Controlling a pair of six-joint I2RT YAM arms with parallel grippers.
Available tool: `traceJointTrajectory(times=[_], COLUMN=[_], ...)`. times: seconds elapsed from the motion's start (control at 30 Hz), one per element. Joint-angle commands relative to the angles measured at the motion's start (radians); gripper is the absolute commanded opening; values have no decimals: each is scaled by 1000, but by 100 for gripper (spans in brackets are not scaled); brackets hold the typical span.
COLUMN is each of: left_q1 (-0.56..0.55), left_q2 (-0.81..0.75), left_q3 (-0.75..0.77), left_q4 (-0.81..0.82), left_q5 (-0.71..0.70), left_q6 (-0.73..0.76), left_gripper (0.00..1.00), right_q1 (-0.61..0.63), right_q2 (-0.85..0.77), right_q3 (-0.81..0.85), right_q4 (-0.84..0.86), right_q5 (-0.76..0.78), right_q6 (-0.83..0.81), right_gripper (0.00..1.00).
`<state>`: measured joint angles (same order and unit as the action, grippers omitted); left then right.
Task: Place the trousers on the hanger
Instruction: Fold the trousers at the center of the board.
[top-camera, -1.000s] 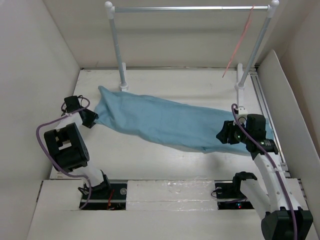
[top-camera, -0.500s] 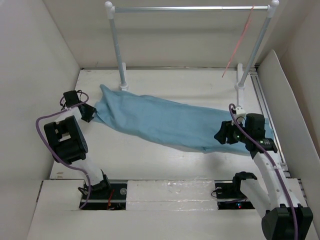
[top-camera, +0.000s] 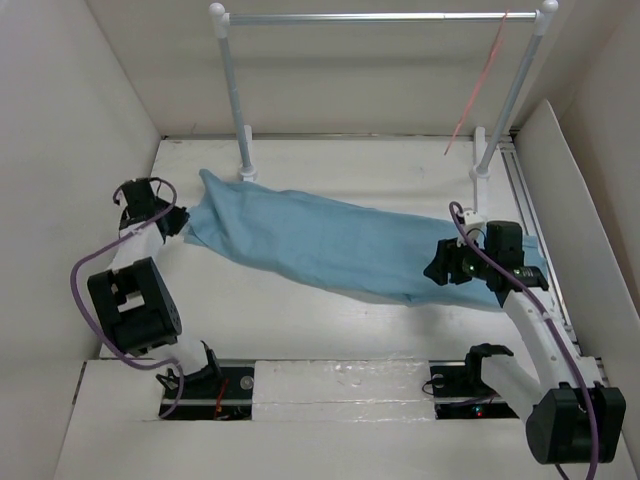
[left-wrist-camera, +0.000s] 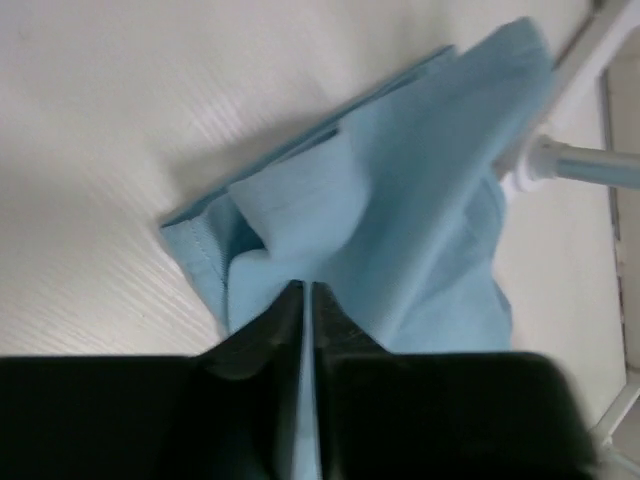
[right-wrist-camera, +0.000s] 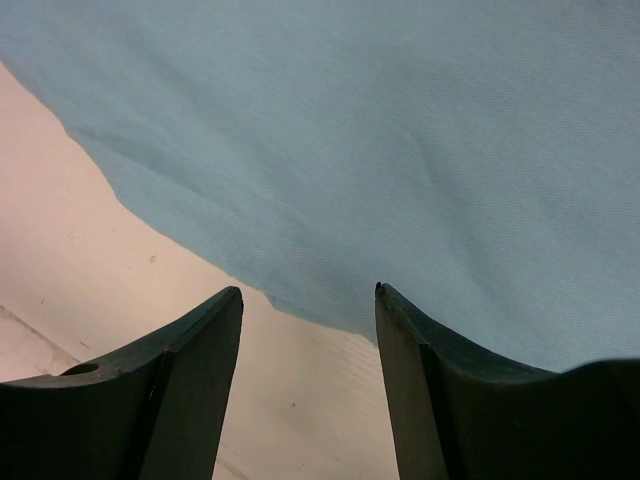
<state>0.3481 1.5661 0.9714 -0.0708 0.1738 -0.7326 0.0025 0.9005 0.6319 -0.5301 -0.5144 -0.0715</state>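
The left hand (left-wrist-camera: 307, 290) has just closed and now pinches the end of the trousers (top-camera: 340, 245) near the counter's (top-camera: 330, 165) left edge, so lifting may begin. The right hand (right-wrist-camera: 308, 295), spread apart, hovers over their right-edge end. The hanger (top-camera: 478, 90) hangs above the far right corner; its hook is hard to see.

The trousers (top-camera: 340, 245) lie as a diagonal band across the table (top-camera: 300, 320), from near its left edge to its right edge. Bare surface runs along the near edge and, at the far edge, between the two rack posts (top-camera: 232, 95). Overhead, the rail (top-camera: 380, 17) bars the far side, and the hanger (top-camera: 473, 92) hangs beside the right post. The side walls (top-camera: 70, 150) close both flanks.
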Motion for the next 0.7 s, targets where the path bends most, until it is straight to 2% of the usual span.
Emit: traceJointTrajectory(times=[0.0, 0.03, 0.07, 0.13, 0.27, 0.43, 0.47, 0.53, 0.57, 0.67], left_q1=[-1, -1, -1, -1, -1, -1, -1, -1, -1, -1], left_q2=[-84, -71, -36, 4, 101, 143, 164, 164, 160, 89], left_q3=[1, 16, 27, 64, 108, 115, 124, 125, 128, 121], left_q4=[52, 19, 3, -26, -81, 1, 17, 32, 26, 9], left_q5=[-28, -36, -39, -30, -43, 28, 47, 64, 61, 37], left_q6=[-10, -11, -13, -7, -16, -21, -25, -28, -31, -27], left_gripper=[11, 30, 39, 48, 48, 47, 39, 7, 0, 0], right_q1=[27, 27, 37, 50, 88, 122, 134, 146, 157, 181], right_q2=[15, 23, 26, 32, 43, 43, 43, 41, 41, 35], right_q3=[17, 20, 19, 29, 51, 43, 37, 31, 28, 9], right_q4=[81, 88, 91, 96, 93, 104, 108, 111, 113, 133], right_q5=[-39, -39, -32, -23, 2, 14, 23, 27, 28, 39], right_q6=[-10, -5, -5, -4, 6, 19, 30, 39, 42, 62], right_gripper=[61, 61, 61, 61, 61, 61, 61, 61, 61, 61])
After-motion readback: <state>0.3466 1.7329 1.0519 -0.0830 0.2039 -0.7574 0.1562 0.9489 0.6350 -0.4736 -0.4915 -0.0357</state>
